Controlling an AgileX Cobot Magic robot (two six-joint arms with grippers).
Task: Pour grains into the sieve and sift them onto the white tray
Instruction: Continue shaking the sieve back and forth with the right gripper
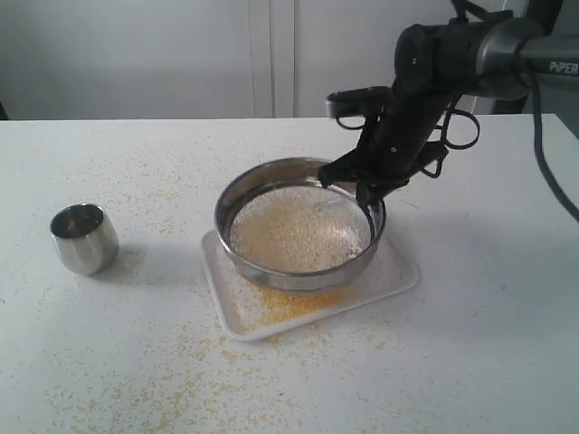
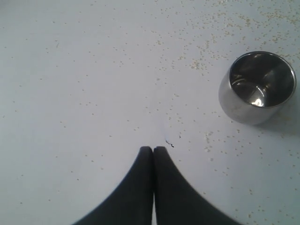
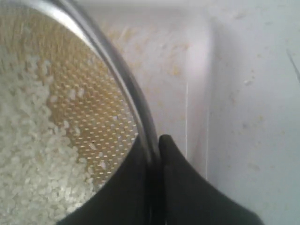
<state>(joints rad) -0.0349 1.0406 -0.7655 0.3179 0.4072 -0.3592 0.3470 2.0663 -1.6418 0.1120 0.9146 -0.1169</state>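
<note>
The round steel sieve [image 1: 298, 226] sits over the white tray [image 1: 398, 276], tilted a little, with pale grains [image 1: 294, 237] lying on its mesh. Fine yellow grains [image 1: 289, 303] lie on the tray under its near side. My right gripper [image 1: 366, 192] is shut on the sieve's far right rim; up close the sieve rim [image 3: 123, 77] runs between its fingers [image 3: 178, 187], one inside, one outside, with off-white grains [image 3: 33, 154] on the mesh. My left gripper [image 2: 153, 149] is shut and empty above bare table; it does not show in the exterior view.
A small rounded steel cup [image 1: 83, 237] stands empty at the left, also near my left gripper as the steel cup [image 2: 258, 86]. Loose grains are scattered over the white table [image 1: 136, 380], mostly in front of the tray.
</note>
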